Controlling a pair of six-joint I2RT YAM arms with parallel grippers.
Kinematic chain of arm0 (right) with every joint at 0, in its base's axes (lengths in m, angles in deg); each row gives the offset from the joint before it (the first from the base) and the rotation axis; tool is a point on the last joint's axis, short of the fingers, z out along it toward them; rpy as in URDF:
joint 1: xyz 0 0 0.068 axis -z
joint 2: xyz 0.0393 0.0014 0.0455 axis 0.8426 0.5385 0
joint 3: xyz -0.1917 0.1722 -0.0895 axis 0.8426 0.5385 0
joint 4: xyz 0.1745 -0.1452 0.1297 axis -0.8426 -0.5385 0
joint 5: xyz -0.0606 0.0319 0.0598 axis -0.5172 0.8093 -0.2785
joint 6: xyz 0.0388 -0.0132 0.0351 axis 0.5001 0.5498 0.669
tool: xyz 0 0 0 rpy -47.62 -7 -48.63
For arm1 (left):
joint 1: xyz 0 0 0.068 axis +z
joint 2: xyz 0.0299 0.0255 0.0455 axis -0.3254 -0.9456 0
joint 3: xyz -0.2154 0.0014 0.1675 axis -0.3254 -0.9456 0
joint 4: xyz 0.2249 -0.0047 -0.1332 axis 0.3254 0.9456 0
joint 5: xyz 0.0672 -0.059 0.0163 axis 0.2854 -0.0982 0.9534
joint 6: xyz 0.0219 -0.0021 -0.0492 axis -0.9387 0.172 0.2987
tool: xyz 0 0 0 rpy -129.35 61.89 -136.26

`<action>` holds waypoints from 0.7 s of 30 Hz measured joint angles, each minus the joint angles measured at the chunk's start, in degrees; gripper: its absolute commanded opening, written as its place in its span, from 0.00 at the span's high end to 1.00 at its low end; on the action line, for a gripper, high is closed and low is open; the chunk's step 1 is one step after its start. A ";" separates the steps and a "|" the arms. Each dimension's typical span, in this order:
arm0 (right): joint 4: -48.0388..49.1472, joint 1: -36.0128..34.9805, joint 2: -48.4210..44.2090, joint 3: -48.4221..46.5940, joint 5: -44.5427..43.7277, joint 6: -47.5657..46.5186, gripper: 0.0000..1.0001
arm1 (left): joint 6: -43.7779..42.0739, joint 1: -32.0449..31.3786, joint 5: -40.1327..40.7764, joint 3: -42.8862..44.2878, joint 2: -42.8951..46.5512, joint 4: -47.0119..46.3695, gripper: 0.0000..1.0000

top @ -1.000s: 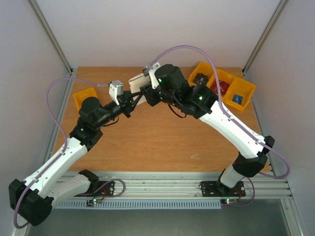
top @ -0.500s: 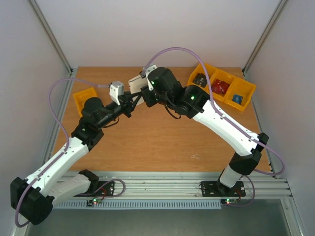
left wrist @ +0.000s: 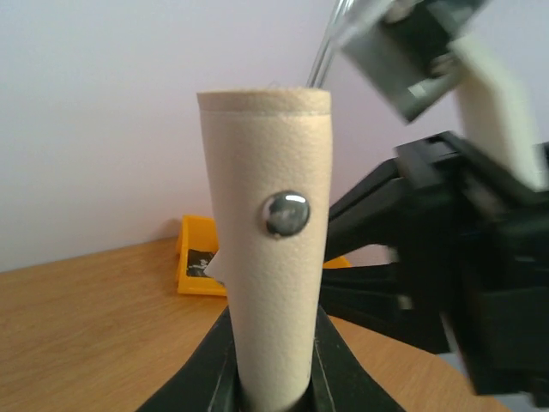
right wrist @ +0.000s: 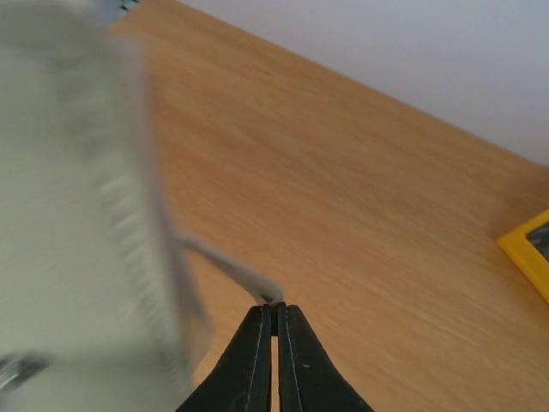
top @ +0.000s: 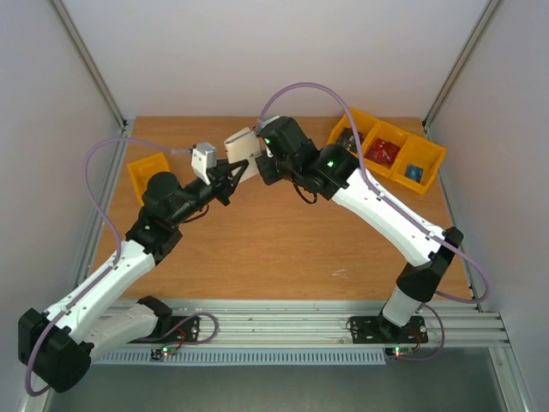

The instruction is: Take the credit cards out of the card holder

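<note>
My left gripper is shut on the lower end of the card holder, holding it upright above the table's back middle. In the left wrist view the beige card holder with its metal snap rises from between my left gripper fingers. A whitish credit card pokes out of the blurred card holder in the right wrist view. My right gripper is shut with that card's corner at its very tips. A small white corner of the credit card shows beside the holder. My right gripper meets the holder from the right. No red card shows.
Three joined yellow bins with dark, red and blue items stand at the back right. A single yellow bin sits at the left edge. One of the joined yellow bins shows behind the holder. The arms' cables arch over the table.
My right gripper has closed from partly open to shut at the card's corner, and its wrist has shifted slightly. The left gripper and the holder have hardly moved.
</note>
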 measured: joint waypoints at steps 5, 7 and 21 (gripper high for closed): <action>0.98 2.91 -0.70 3.80 1.92 0.04 0.99 | -1.03 -0.83 -0.83 -0.39 0.02 0.42 1.00; 2.05 4.07 -2.38 6.01 3.93 -0.83 0.99 | -1.36 -0.81 -0.98 -0.74 0.02 0.90 1.00; 0.50 16.81 -14.14 8.98 44.48 -15.34 0.41 | 1.29 2.60 -22.23 -0.94 1.92 -6.05 1.00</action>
